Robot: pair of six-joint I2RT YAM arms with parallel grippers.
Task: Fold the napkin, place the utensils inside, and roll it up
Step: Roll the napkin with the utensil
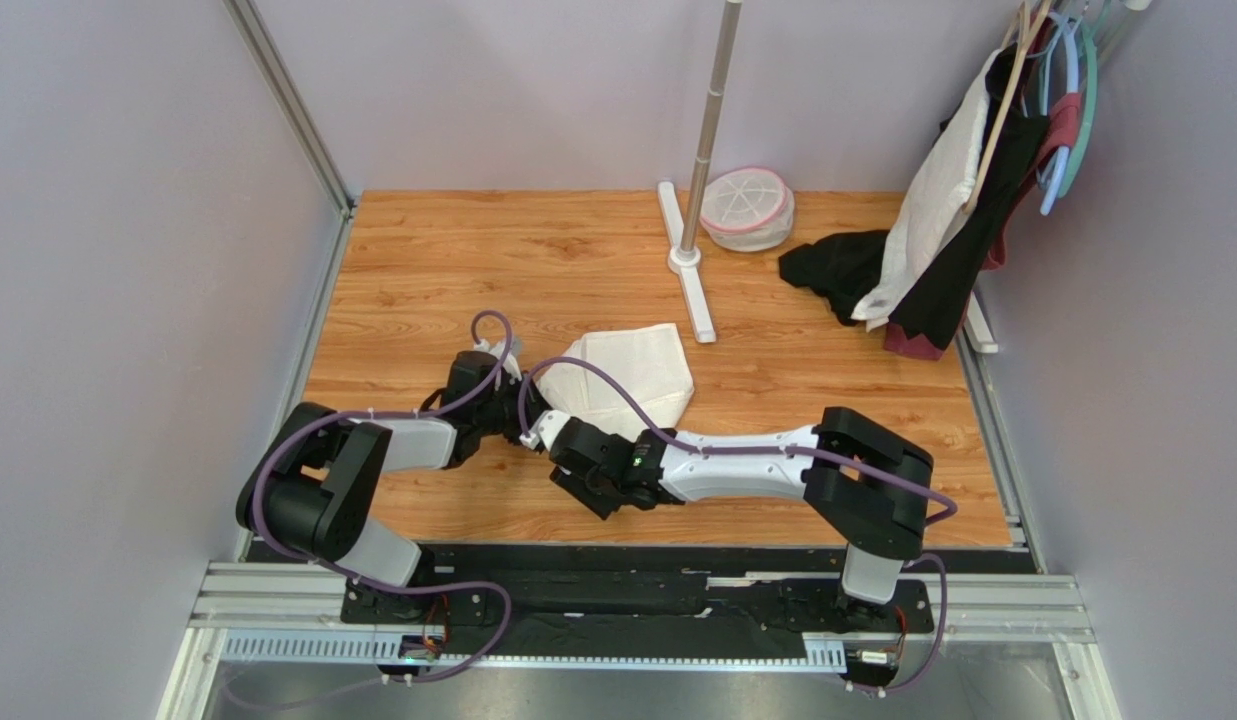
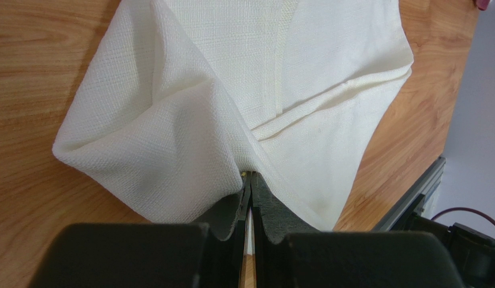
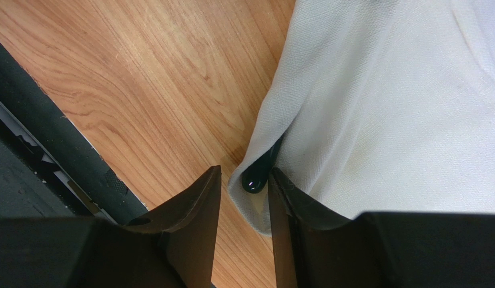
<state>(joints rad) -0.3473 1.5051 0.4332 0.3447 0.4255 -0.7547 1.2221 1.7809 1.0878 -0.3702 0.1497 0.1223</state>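
Observation:
The cream-white napkin (image 1: 627, 375) lies folded on the wooden table, and it fills the left wrist view (image 2: 231, 90). My left gripper (image 1: 515, 393) is at its near-left corner, its jaws shut (image 2: 251, 178) on a gathered fold of the cloth; a tiny gold speck shows right at the tips. The fork is wrapped inside the napkin. Only its dark rounded handle end (image 3: 254, 177) pokes out of the napkin's edge (image 3: 376, 120). My right gripper (image 1: 555, 438) is open (image 3: 245, 170), with the handle end and the cloth edge between its fingers.
A pole stand with a white base (image 1: 690, 267) rises at the back centre, with a pink-rimmed white container (image 1: 747, 207) beside it. A black cloth (image 1: 835, 270) and garments on hangers (image 1: 962, 180) are at the back right. The black front rail (image 3: 51, 138) runs close to my right gripper.

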